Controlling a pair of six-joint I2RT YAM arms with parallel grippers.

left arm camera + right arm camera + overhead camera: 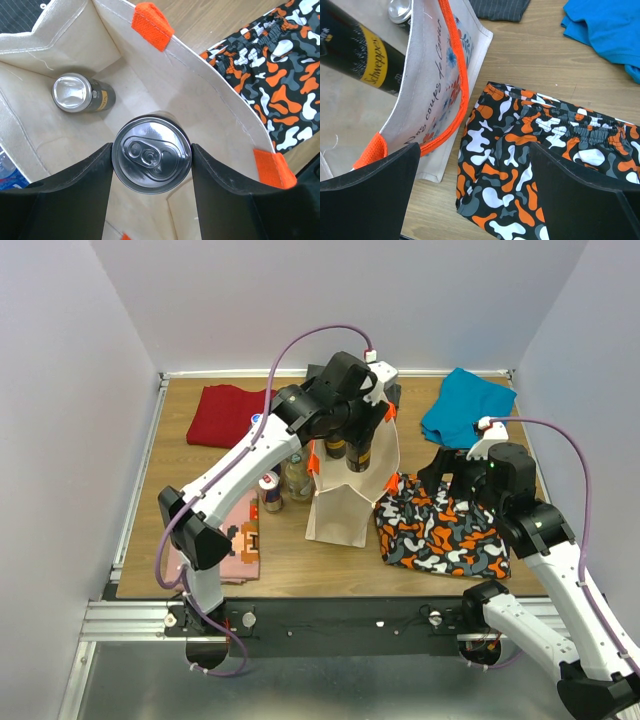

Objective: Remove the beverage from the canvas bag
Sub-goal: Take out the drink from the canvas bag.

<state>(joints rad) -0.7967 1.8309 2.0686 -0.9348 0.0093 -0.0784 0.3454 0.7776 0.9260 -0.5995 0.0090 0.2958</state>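
Beige canvas bag (215, 100) walls all around, other can (75, 92) lower inside, beverage can (151, 154) tight in left gripper (151, 165), right gripper (475, 150) spread wide.

the left gripper (357, 442) is holding a dark can (361, 458) over the open canvas bag (340, 515), while the right gripper (443, 474) is hanging above the camouflage shorts (440, 535) lying right beside it.

Soft, even overhead light fills all three views and casts only faint, short shadows on the wooden surface (290, 562). In the left wrist view, the lid of the can (151, 154) at centre frame shows mild glare but is sharp. In the right wrist view the camouflage cloth (520, 150) is crisp.
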